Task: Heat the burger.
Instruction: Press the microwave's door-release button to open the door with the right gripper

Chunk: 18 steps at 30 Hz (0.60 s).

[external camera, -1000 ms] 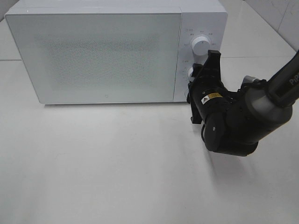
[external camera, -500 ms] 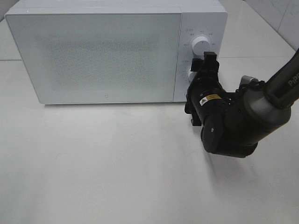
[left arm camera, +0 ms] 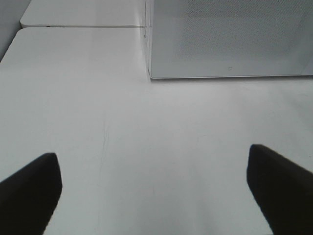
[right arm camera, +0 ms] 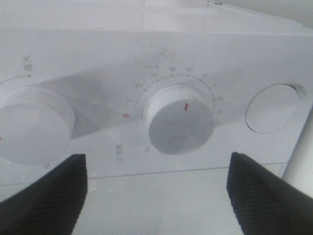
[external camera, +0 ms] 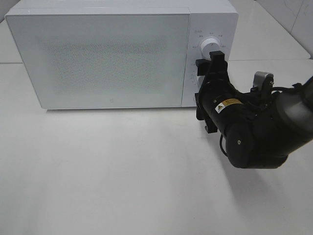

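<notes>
The burger is hidden; the white microwave (external camera: pixel 107 58) has its door shut. My right gripper (external camera: pixel 209 61) is at the control panel, just under the upper knob (external camera: pixel 211 45). In the right wrist view my right gripper (right arm camera: pixel 154 166) is open. Its dark fingers (right arm camera: pixel 46 191) stand either side of the timer knob (right arm camera: pixel 180 120) without touching it. That knob's red mark points away from the red zero. My left gripper (left arm camera: pixel 151 156) is open over bare table, facing the microwave's lower left corner (left arm camera: pixel 151 73); it is out of the exterior high view.
The second knob (right arm camera: pixel 29 125) and a round door button (right arm camera: pixel 271 107) flank the timer knob. The white table (external camera: pixel 98 171) stretches in front of the microwave. A tiled wall corner (external camera: pixel 293 14) is at the back right.
My right gripper has opened off the lower knob and its wrist has rolled. The arm's body has shifted to the right. The left gripper has not moved.
</notes>
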Available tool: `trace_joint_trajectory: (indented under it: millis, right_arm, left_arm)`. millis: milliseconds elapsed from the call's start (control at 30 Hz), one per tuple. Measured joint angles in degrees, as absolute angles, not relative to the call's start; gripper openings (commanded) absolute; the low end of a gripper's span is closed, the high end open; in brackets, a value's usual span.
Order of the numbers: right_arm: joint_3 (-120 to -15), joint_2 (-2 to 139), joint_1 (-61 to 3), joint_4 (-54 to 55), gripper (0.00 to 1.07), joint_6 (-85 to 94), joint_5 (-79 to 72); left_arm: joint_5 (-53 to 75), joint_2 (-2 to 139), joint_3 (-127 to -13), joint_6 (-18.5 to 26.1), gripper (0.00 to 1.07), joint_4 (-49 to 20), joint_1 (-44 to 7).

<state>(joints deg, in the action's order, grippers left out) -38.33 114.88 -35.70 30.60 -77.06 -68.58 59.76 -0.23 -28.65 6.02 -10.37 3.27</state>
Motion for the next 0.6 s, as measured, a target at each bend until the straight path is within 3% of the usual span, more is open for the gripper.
trace_joint_trajectory:
  millis: [367,600]
  right_arm:
    - [-29.3,105.3,-35.7,26.8,0.76,-69.6,-60.4]
    - [-28.8,93.3,-35.7,26.8,0.76,-43.0,-39.1]
  left_arm:
    - [59.8,-0.2,-28.6,6.0,0.97,-10.4,3.3]
    - [59.8,-0.2,-28.6,6.0,0.97,-10.4,3.3]
